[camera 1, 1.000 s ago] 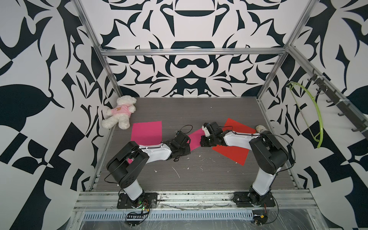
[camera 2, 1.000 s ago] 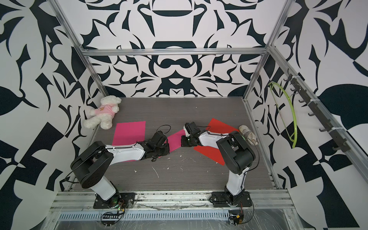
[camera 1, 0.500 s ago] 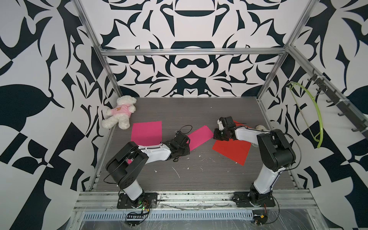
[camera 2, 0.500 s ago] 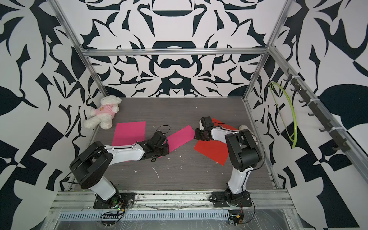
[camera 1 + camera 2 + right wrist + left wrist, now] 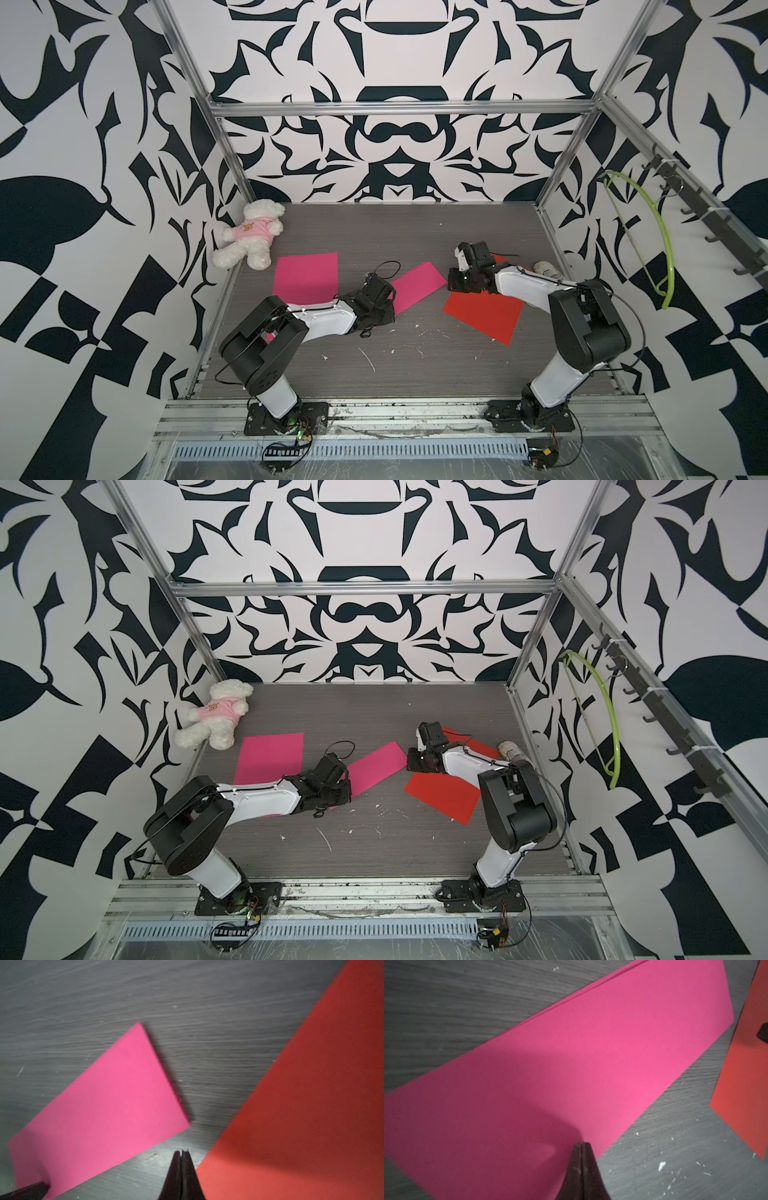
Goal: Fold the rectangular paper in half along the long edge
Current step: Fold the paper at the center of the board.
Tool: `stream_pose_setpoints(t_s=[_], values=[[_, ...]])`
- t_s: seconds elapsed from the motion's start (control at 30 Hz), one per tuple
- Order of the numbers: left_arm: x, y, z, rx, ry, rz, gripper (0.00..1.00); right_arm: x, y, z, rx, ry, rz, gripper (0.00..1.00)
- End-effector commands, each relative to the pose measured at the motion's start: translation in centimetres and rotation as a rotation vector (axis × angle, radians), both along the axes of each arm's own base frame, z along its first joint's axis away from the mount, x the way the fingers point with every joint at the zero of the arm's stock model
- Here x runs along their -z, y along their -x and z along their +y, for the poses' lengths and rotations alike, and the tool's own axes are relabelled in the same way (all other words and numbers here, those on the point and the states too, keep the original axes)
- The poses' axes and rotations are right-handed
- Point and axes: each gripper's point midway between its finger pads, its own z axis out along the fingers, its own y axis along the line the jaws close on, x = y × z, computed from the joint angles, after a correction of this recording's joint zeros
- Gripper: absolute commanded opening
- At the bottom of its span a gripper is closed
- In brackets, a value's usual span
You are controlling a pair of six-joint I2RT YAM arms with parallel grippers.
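The pink rectangular paper (image 5: 417, 282) (image 5: 376, 766) lies folded into a narrow strip in mid-table, both layers flat, their edges stacked (image 5: 591, 1053). My left gripper (image 5: 384, 308) (image 5: 582, 1144) is shut, its tips resting on the strip's near end close to the long edge. My right gripper (image 5: 454, 284) (image 5: 182, 1152) is shut with nothing in it. It hovers over bare table just past the strip's far end (image 5: 108, 1105), beside a red sheet (image 5: 301, 1115).
A second, unfolded pink sheet (image 5: 306, 274) lies left of the strip. The red sheet (image 5: 484, 311) lies under my right arm. A teddy bear (image 5: 249, 239) sits in the back left corner and a small white object (image 5: 546, 268) by the right wall. White scraps dot the table front.
My right gripper has slid right along the folded strip and off its far end. The strip now lies flat and uncovered. My left gripper has stayed put.
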Motion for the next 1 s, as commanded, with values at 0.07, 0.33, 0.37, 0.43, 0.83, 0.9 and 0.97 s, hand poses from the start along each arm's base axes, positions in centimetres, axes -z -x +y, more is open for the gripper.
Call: stream_pose_setpoints(t_s=[0.07, 0.33, 0.37, 0.43, 0.83, 0.9, 0.97], values=[[1.6, 1.4, 2.1, -0.001, -0.085, 0.056, 0.03, -1.2, 0.5, 3.8, -0.089, 0.115, -0.075, 0.42], [1.1, 1.5, 2.3, -0.008, -0.063, 0.032, 0.05, 0.7, -0.1, 6.7, -0.157, 0.223, -0.055, 0.87], [1.0, 1.5, 2.3, -0.009, -0.06, 0.027, 0.06, 1.1, -0.3, 6.8, -0.164, 0.236, -0.048, 0.88], [0.9, 1.5, 2.3, -0.009, -0.052, 0.022, 0.06, 1.7, -0.5, 6.9, -0.17, 0.262, -0.035, 0.87], [-4.5, 0.1, -1.3, 0.041, 0.11, -0.124, 0.51, 4.4, 0.7, 7.0, -0.213, 0.34, 0.039, 0.74], [-5.5, 0.0, -2.7, 0.064, 0.161, -0.152, 0.6, 4.6, 0.9, 7.0, -0.214, 0.345, 0.044, 0.73], [-5.8, -0.2, -4.1, 0.078, 0.217, -0.149, 0.65, 4.8, 1.1, 7.0, -0.215, 0.346, 0.048, 0.71]])
